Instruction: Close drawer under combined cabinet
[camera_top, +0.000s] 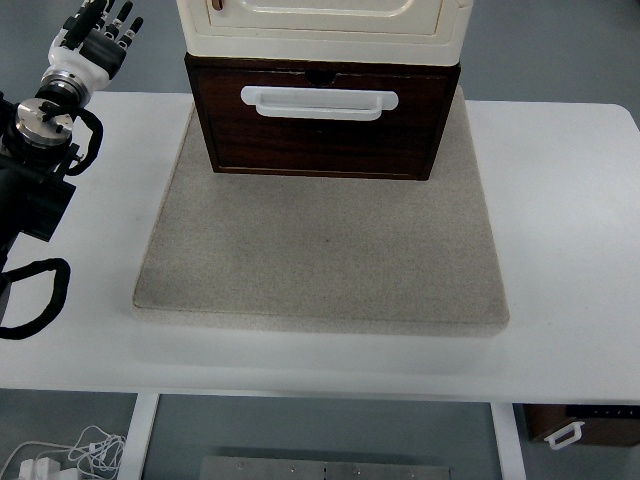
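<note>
White table (560, 250) carries one grey stone slab (320, 260). Far left: left hand (98, 38) raised off the table, fingers spread, holding nothing. One dark drawer (325, 125) with one white handle (320, 103) at far centre, under one cream cabinet (320, 30), seemingly protruding. Step: approach; next, palm pushes drawer front.

The dark wooden drawer (322, 125) with its white handle (319, 103) sits under the cream cabinet (322, 25), right of my left hand (97, 38).
</note>
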